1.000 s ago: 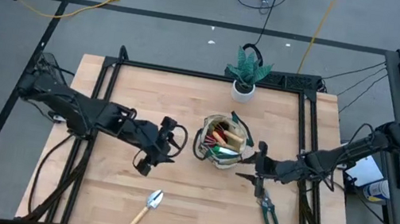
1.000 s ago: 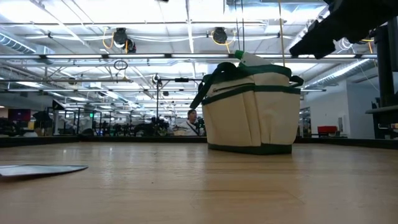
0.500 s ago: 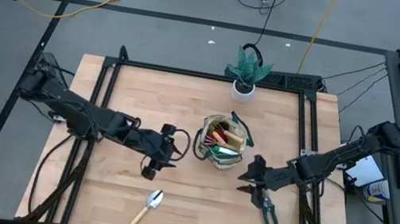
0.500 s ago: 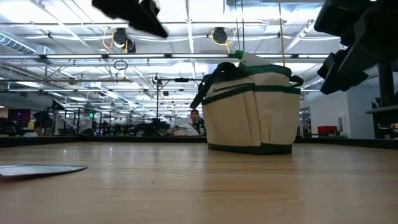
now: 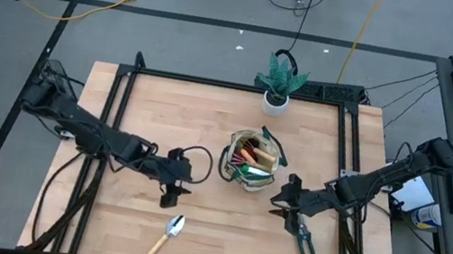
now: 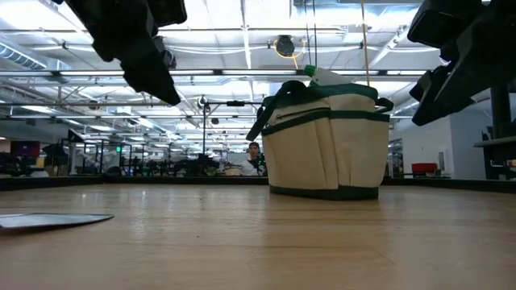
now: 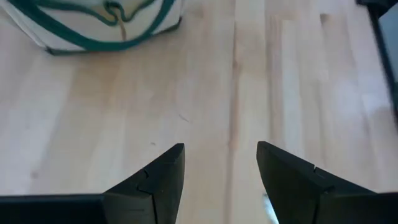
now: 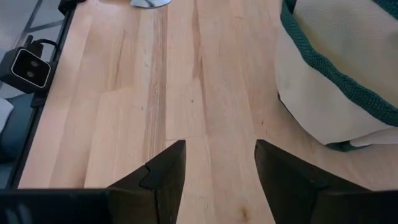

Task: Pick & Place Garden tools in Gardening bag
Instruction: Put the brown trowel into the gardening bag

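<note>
The tan gardening bag (image 5: 250,160) with dark green trim stands at mid-table and holds several tools: wooden handles, a red-and-black piece and a green piece. It also shows in the low view (image 6: 326,141). A wooden-handled trowel (image 5: 166,234) lies flat near the table's near edge. Dark pruning shears (image 5: 305,238) lie flat to the bag's near right. My left gripper (image 5: 172,196) (image 7: 221,149) is open and empty above the table, between the bag and the trowel. My right gripper (image 5: 280,204) (image 8: 221,146) is open and empty, beside the bag and just by the shears' far end.
A green plant in a white pot (image 5: 278,88) stands at the table's far edge. A small camera (image 8: 25,65) sits at the near edge. Bare wood (image 5: 157,107) lies left of the bag. The trowel's blade (image 6: 48,219) shows at the left in the low view.
My left gripper has gone toward the table's near edge, closer to the trowel, and has come lower. My right gripper has gone a little toward the near edge, closer to the shears, then kept still. The bag and tools have not moved.
</note>
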